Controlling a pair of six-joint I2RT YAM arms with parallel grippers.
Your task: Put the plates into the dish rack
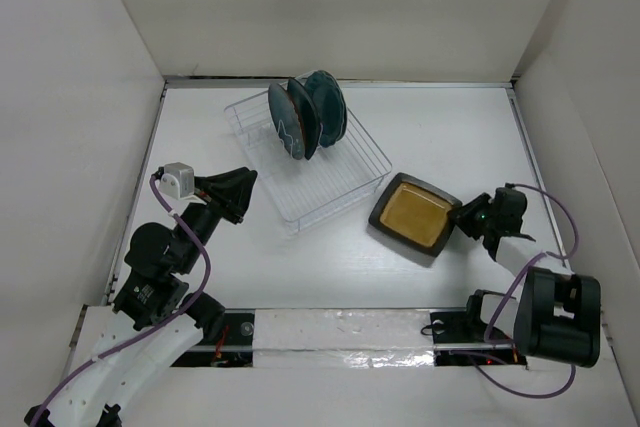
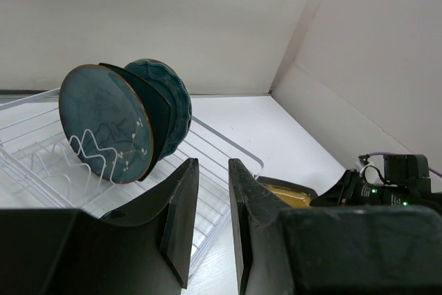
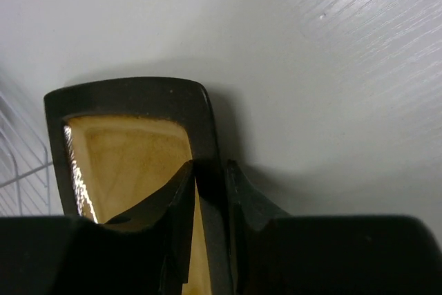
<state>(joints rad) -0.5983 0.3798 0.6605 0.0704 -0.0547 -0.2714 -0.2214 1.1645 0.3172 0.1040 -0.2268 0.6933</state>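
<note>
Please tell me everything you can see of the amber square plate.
The amber square plate has rounded corners, a wide black rim and a glossy amber centre, seemingly glazed ceramic. It lies nearly flat over the table, just right of the dish rack, close to it. The right pincer clasps its right rim.

The dish rack (image 1: 330,192) sat on the table (image 1: 480,137) toward the back, left of centre, with a row of plates (image 1: 300,119) standing on edge in its far end. The lone plate (image 1: 412,215) lay on the table just beside the rack's near right corner. The right gripper (image 1: 462,215) straddled that plate's right rim, while the left gripper (image 1: 247,195) hung left of the rack's near end, apart from it.
</note>
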